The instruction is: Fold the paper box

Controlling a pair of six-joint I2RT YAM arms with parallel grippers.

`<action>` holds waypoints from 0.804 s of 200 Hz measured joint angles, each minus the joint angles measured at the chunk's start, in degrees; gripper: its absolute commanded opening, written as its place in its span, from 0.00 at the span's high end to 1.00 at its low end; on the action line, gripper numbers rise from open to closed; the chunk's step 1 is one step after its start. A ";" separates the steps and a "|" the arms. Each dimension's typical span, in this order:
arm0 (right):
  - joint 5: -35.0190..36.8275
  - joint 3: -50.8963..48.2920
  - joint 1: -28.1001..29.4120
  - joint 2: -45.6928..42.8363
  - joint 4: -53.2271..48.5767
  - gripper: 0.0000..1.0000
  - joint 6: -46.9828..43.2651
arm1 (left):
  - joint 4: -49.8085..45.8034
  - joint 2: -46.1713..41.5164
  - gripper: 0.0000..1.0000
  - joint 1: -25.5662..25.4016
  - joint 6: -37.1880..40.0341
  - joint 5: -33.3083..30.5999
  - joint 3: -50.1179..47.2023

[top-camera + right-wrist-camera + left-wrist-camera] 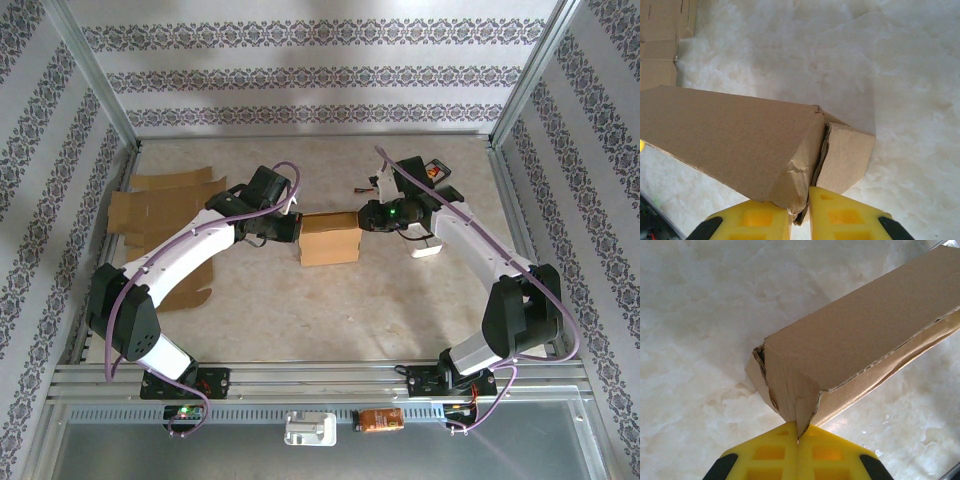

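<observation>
Metal rails (320, 385) cross the bottom of the overhead view. The two arm bases are bolted to them, the left arm at lower left and the right arm at lower right. Both white arms reach up and inward over a pale marbled table (300, 320) and meet at the middle of the frame.

The box (329, 238) sits there, a small brown cardboard block with its top open. The left gripper (296, 230) is at its left end and the right gripper (363, 217) at its right end.

In the left wrist view, yellow fingers (765, 455) at the bottom edge are pressed together with no gap. They pinch a creased corner of the box (860, 335), which runs away to the upper right.

In the right wrist view, yellow fingers (850, 217) at the bottom edge stand a narrow slot apart, clamped on a thin cardboard edge at the box's end. The corner beside them is crumpled. The box (725, 130) stretches to the left of the frame.

Farther off, flat cardboard (160, 205) lies at the upper left of the overhead view, partly under the left arm. Patterned walls (320, 75) close the top.
</observation>
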 measured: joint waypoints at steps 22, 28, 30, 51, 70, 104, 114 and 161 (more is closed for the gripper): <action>0.35 0.00 0.00 -0.02 0.02 0.85 -0.20 | -0.26 -0.28 1.00 0.00 0.00 -0.11 0.09; 0.42 0.00 0.00 -0.02 0.02 0.85 -0.26 | -0.35 -0.39 1.00 0.02 -0.09 0.13 0.09; 0.46 0.00 0.00 -0.02 0.02 0.85 -0.28 | -0.35 -0.42 1.00 0.02 -0.17 0.24 0.09; 1.22 -0.07 0.26 -0.11 0.04 0.86 -0.39 | -0.35 -0.76 1.00 0.39 -1.46 2.10 0.09; 1.44 -0.22 0.37 -0.24 0.02 0.86 -0.57 | -0.28 -1.03 1.00 0.96 -2.62 3.37 0.09; 1.84 -0.31 0.74 -0.33 -0.37 0.85 -1.33 | 0.13 -1.33 1.00 1.46 -3.87 4.61 0.09; 1.84 -0.33 0.74 -0.59 -0.52 0.85 -1.27 | 0.22 -1.51 1.00 1.55 -4.04 4.81 0.09; 1.79 1.20 0.74 -2.05 -2.75 0.86 -1.20 | 1.01 -1.81 1.00 1.62 -4.61 5.16 0.04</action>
